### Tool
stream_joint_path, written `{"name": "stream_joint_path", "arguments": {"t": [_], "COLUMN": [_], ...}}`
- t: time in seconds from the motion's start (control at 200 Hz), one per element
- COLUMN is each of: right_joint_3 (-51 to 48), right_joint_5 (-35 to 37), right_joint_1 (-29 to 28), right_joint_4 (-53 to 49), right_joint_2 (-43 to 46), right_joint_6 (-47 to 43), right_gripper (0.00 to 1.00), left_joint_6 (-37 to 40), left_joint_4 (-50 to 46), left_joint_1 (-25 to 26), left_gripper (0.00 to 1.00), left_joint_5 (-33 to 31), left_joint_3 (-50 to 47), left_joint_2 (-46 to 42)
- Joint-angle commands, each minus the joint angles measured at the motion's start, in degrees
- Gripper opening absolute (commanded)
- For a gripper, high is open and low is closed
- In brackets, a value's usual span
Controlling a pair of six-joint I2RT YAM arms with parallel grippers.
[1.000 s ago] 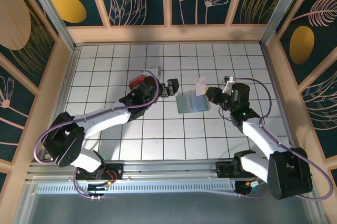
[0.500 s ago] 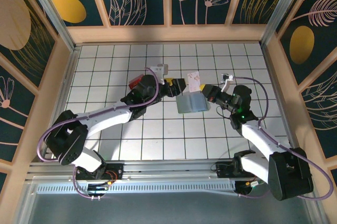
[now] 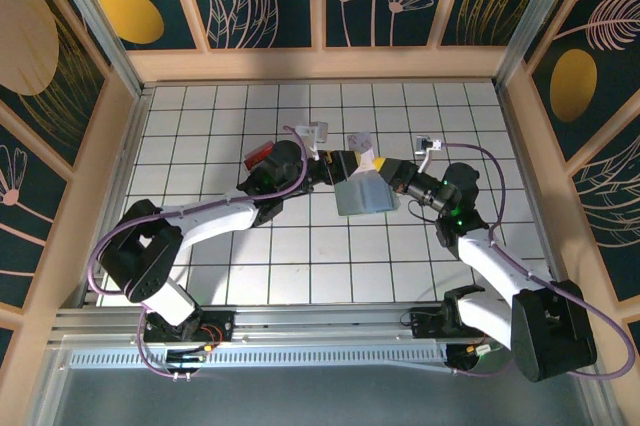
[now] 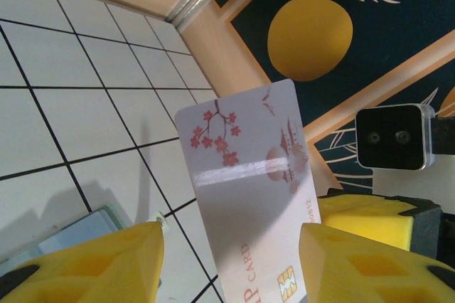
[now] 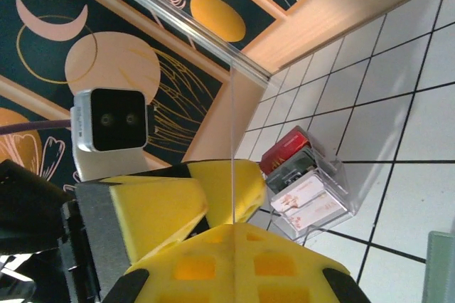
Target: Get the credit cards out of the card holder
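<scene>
**Top view.** Toward the left side of the tiled surface (image 3: 200, 126), about midway between its near and far edges, stands a clear box (image 3: 262, 156) with red contents. Right of it, over the middle of the surface, the left claw (image 3: 346, 162) and the right claw (image 3: 380, 167) stand tip to tip. A credit card (image 3: 359, 143) is held up between them. The card holder (image 3: 362, 194), pale grey-green, lies flat at the middle of the surface on the near side of the two claws, apart from the card.

**Left wrist view.** The card's printed face is legible: whitish, with a pinkish-red blossom branch and a chip near its lower end. It stands upright in the gap of the left claw, whose yellow fingers (image 4: 92, 264) are spread wide to either side. The left finger is clear of the card; contact at the right finger cannot be told. A yellow pad of the right claw meets the card's right edge, below the right wrist camera (image 4: 394, 136).

**Right wrist view.** The card appears edge-on, as a thin vertical line. It runs down into the seam between the right claw's two yellow pads, which are pressed together upon it. Left of the line sits a finger of the left claw, under the left wrist camera (image 5: 114, 125). Right of the line, the clear box shows red-and-white contents.
</scene>
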State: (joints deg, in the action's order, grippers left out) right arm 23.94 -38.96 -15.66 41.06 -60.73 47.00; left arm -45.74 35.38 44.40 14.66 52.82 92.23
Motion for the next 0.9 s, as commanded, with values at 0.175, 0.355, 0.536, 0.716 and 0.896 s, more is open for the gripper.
{"name": "stream_joint_path", "arguments": {"t": [0.175, 0.355, 0.536, 0.716, 0.896], "right_joint_3": [1.02, 0.93, 1.01, 1.65, 3.88], "right_joint_5": [-2.17, -1.73, -1.65, -0.76, 5.33], "right_joint_1": [-1.81, -2.13, -2.3, -2.56, -2.93], "right_joint_4": [5.41, 5.39, 5.15, 2.41, -8.64], "right_joint_2": [-1.19, -1.83, -3.07, -3.48, -1.31], "right_joint_6": [1.05, 0.75, 0.23, -1.59, -7.19], "right_gripper": [0.0, 0.0, 0.0, 0.09, 0.36], "left_joint_6": [-3.98, -3.52, -1.76, 3.08, 10.55], "left_joint_4": [7.87, 7.67, 5.8, -0.23, -10.18], "left_joint_1": [-0.91, -1.03, -1.11, -1.07, -1.09], "left_gripper": [0.35, 0.21, 0.05, 0.0, 0.0], "left_joint_5": [4.1, 3.98, 3.59, 2.26, -1.61], "left_joint_3": [1.02, 1.06, 1.2, 2.55, 5.46], "left_joint_2": [1.31, 0.69, 0.08, -0.96, -2.94]}}
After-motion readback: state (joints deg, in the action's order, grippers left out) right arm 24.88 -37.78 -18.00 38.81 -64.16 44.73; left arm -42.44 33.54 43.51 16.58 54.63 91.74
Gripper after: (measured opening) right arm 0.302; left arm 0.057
